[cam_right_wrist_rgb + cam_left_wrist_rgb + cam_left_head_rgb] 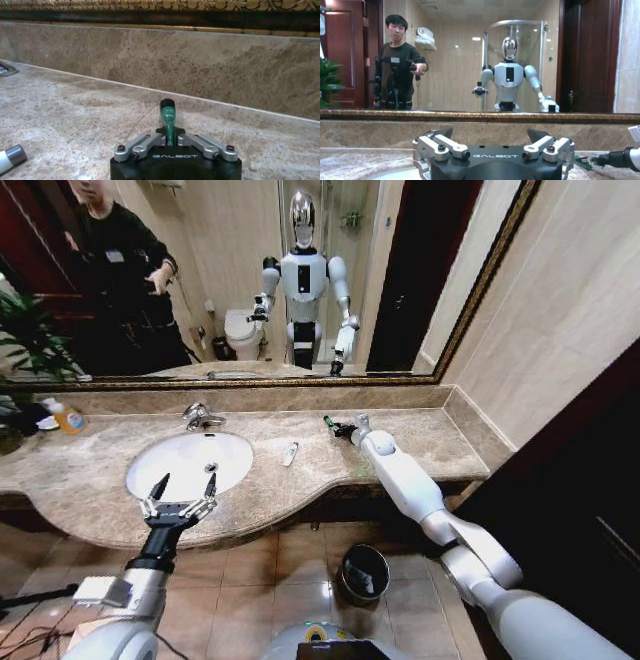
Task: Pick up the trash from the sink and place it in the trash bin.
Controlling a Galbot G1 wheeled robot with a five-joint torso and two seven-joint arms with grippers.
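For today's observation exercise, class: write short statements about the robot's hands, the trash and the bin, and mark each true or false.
1. The right hand is shut on the dark green tube. True.
2. The left hand holds a white tube. False: it is open and empty, by the sink.
3. The trash bin stands on the counter. False: it stands on the floor.
4. A white tube lies on the counter. True.

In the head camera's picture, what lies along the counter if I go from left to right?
Orange bottle → faucet above the sink, where the open left gripper hovers → white tube → green tube, held by the right gripper.
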